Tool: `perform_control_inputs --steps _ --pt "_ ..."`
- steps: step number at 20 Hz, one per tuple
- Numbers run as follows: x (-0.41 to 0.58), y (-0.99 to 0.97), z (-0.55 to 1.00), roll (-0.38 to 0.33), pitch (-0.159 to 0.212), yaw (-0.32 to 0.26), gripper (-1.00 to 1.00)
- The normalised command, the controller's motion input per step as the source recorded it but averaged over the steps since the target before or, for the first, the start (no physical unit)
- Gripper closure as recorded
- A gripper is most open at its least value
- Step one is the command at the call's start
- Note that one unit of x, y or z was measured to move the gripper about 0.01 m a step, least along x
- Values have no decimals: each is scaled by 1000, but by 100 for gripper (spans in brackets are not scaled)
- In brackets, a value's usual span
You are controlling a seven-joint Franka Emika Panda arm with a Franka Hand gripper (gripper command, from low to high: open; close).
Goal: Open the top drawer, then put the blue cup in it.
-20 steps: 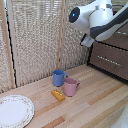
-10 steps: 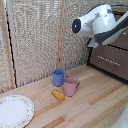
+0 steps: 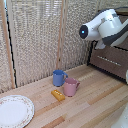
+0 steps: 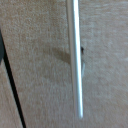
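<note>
Starting at the exterior view's left, a white plate (image 3: 14,110) with a patterned rim sits on the wooden table (image 3: 95,107), near its front edge. Moving right, an orange block (image 3: 58,95) lies flat on the boards, just beside the pink mug (image 3: 71,87). Right behind those two stands the blue cup (image 3: 59,77), upright, handle out to the side, touching or nearly touching the pink mug, and well apart from the cabinet. A woven screen (image 3: 40,35) backs the whole table.

Further right, the white arm (image 3: 102,27) hangs high, its dark joint cap facing us, reaching toward the dark brown cabinet (image 3: 112,62) at the exterior view's right. The drawer front (image 3: 107,59) there looks flush and closed, with a slim handle across it.

Over to the wrist view: the silver bar handle (image 4: 76,55) fills the middle, blurred, very close against the brown drawer face (image 4: 35,60), with a dark seam running along one side. The fingers are apart.
</note>
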Motion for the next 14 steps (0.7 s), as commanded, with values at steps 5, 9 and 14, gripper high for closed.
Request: perform_control_inputs --steps 5,9,14 --pt "0 -774 257 7 78 -4 -100" --pt "34 -431 76 33 50 25 -100" --pt "0 -193 0 26 0 32 100"
